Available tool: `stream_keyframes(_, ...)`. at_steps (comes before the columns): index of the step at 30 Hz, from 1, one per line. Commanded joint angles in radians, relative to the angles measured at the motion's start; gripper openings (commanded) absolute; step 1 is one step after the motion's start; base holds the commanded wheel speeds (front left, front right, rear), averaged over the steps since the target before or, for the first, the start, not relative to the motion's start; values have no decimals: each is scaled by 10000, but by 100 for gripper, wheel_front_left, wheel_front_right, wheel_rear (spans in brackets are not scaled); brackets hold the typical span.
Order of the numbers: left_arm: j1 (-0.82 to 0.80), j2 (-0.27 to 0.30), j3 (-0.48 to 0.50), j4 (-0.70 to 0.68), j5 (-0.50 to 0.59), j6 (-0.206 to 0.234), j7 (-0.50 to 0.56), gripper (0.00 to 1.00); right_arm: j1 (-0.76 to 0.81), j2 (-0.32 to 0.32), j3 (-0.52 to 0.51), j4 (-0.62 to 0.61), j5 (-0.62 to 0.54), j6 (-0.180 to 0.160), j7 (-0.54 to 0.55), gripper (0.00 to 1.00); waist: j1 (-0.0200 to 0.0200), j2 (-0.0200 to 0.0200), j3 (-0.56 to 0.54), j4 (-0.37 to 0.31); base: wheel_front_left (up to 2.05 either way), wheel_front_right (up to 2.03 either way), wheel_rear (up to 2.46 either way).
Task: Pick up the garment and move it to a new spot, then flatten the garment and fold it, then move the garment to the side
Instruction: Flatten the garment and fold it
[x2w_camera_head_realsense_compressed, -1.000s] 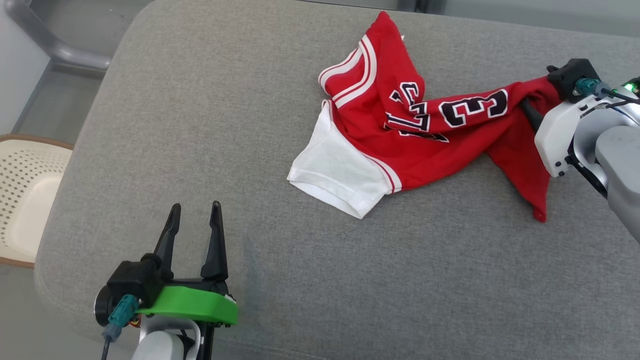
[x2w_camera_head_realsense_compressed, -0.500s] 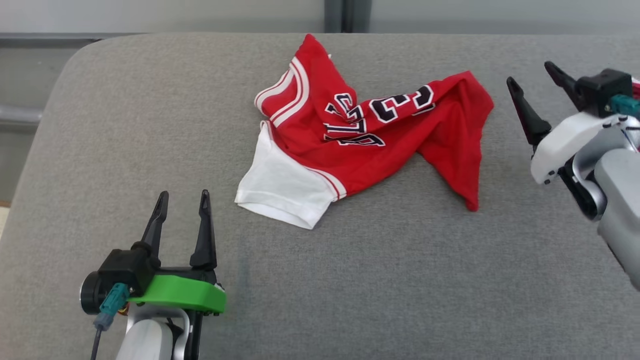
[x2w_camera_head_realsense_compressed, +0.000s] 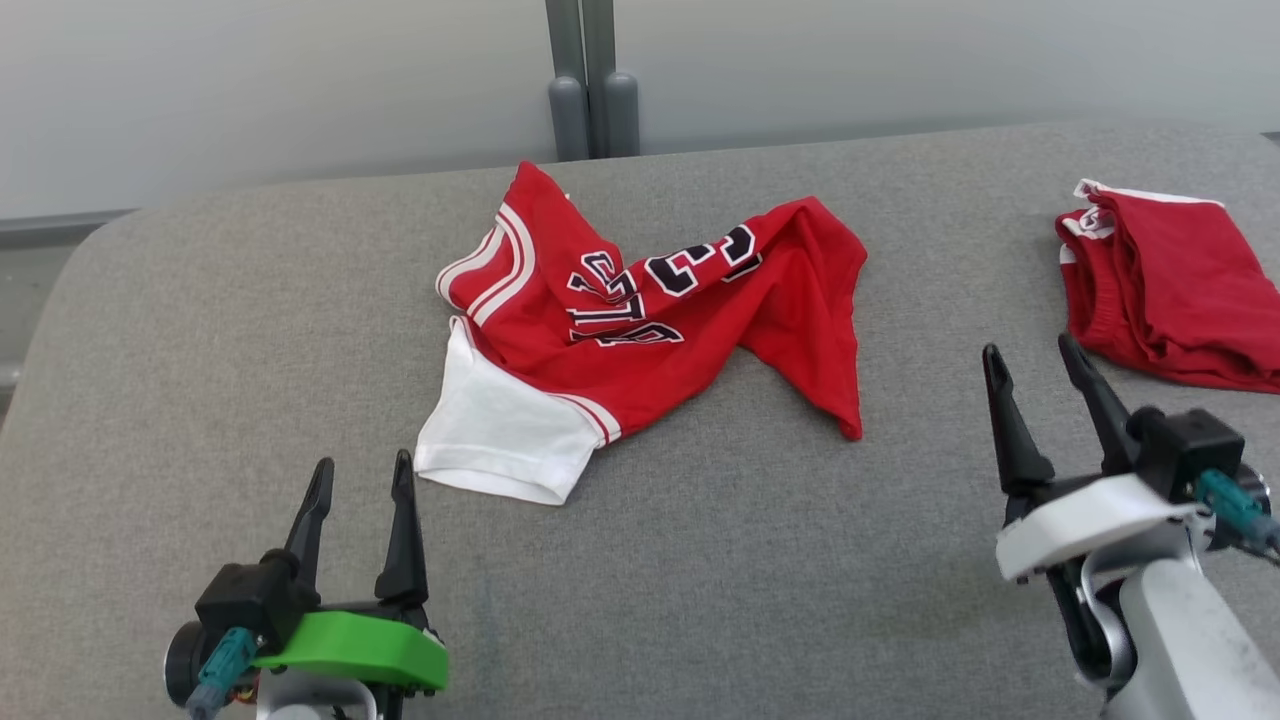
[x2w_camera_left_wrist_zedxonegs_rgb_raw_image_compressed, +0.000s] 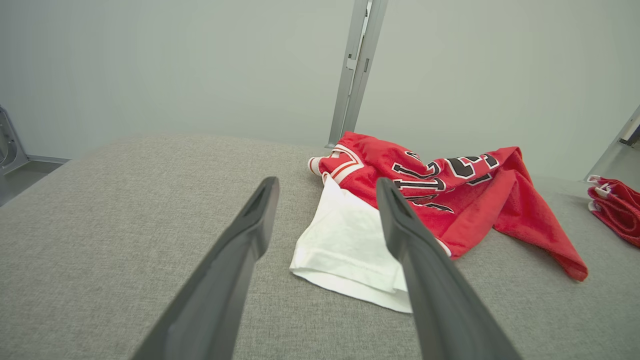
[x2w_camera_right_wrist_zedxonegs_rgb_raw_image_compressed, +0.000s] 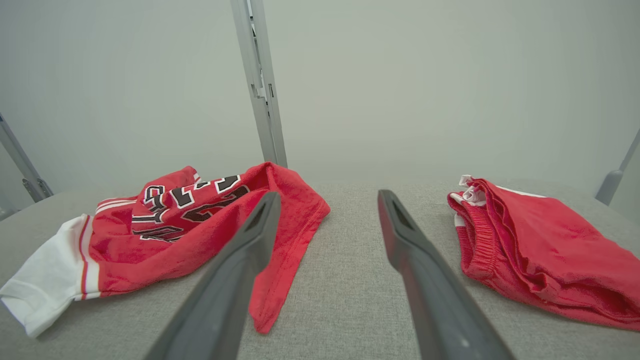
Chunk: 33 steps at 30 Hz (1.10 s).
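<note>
The garment (x2w_camera_head_realsense_compressed: 650, 330) is a red jersey with black numerals and a white sleeve, lying crumpled on the grey padded surface (x2w_camera_head_realsense_compressed: 700, 600). Nothing holds it. My left gripper (x2w_camera_head_realsense_compressed: 362, 460) is open at the lower left, its tips just short of the white sleeve. My right gripper (x2w_camera_head_realsense_compressed: 1030, 347) is open at the lower right, apart from the jersey's red hem corner. The left wrist view has the garment (x2w_camera_left_wrist_zedxonegs_rgb_raw_image_compressed: 450, 200) ahead and to the right of the open left gripper (x2w_camera_left_wrist_zedxonegs_rgb_raw_image_compressed: 326, 181). In the right wrist view the garment (x2w_camera_right_wrist_zedxonegs_rgb_raw_image_compressed: 175, 230) lies to the left of the open right gripper (x2w_camera_right_wrist_zedxonegs_rgb_raw_image_compressed: 327, 194).
A second red garment (x2w_camera_head_realsense_compressed: 1170, 290), folded with white trim, lies at the right edge of the surface; it is also in the wrist views (x2w_camera_right_wrist_zedxonegs_rgb_raw_image_compressed: 540, 250) (x2w_camera_left_wrist_zedxonegs_rgb_raw_image_compressed: 615, 205). A grey post (x2w_camera_head_realsense_compressed: 590, 90) stands against the pale wall behind. The surface's rounded left edge (x2w_camera_head_realsense_compressed: 60, 300) drops off.
The camera has tilted up and turned, so the whole picture shifted. My right gripper has left the jersey's right end and pulled back to the lower right. The left gripper has shifted and risen a little.
</note>
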Motion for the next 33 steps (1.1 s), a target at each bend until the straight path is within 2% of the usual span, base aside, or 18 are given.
stream_keyframes(1,251,32,34,-51,-72,85,-2,100,519,309,-257,-332,-147,-11,-28,100,0,0,-340,-153,0,0,0)
stream_keyframes(5,619,30,75,-120,-114,118,-2,100,1628,1044,-657,-919,-294,-11,-28,100,0,0,-438,-130,0,0,0)
stream_keyframes(9,770,30,87,-141,-107,108,-2,100,2078,1285,-537,-1010,-470,-11,-27,100,0,0,-442,-122,0,0,0)
stream_keyframes(33,841,29,-224,142,51,18,-1,100,2084,1557,-583,-859,-685,-11,-27,100,0,0,-662,120,0,0,0)
